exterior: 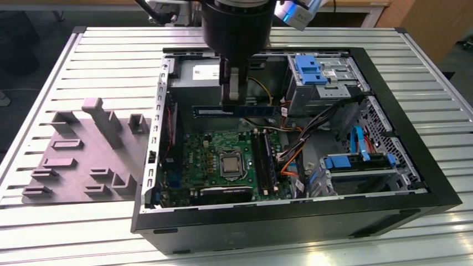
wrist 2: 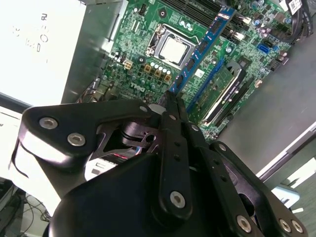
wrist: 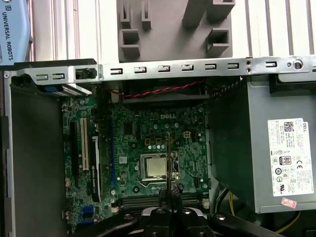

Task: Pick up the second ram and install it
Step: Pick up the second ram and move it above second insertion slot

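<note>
The ram (exterior: 258, 111) is held clamped between the closed fingers of the gripper (exterior: 232, 101), level above the motherboard (exterior: 210, 158) inside the open case (exterior: 296, 221). Pick-up is judged complete. Installation remains outstanding: the ram is apart from the slots (exterior: 264, 160) and not yet seated.

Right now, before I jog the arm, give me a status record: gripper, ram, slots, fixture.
hold: gripper shut on the second ram
ram pose: level, on edge, above the motherboard, not seated
slots: memory slots beside the processor
fixture: grey fixture plate on the table, at the exterior view's left of the case
</note>
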Controlling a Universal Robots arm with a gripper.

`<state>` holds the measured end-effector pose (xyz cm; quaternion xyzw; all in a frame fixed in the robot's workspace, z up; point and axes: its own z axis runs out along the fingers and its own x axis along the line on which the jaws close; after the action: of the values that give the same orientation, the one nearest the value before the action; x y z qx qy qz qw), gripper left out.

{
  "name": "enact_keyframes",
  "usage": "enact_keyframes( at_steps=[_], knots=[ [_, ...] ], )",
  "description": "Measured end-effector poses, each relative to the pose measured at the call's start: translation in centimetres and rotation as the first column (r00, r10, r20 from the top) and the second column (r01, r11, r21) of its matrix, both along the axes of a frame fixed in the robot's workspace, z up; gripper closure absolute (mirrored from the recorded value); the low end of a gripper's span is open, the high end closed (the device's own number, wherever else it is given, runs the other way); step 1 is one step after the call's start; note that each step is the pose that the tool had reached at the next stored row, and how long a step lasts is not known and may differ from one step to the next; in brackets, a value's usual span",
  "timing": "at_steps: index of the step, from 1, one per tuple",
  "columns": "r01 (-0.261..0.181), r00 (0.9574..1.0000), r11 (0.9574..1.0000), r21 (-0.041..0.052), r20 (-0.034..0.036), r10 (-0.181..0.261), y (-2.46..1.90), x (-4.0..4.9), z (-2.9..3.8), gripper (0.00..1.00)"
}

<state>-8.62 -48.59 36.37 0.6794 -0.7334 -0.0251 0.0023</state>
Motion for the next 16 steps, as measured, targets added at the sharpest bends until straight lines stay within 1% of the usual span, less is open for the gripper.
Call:
enact_keyframes(
  at_steps=[16],
  knots=[
    [0.000, 1.0000, 1.0000, -0.0001, 0.0000, 0.000, 0.00, 0.99, -0.51, 0.88]
  ],
)
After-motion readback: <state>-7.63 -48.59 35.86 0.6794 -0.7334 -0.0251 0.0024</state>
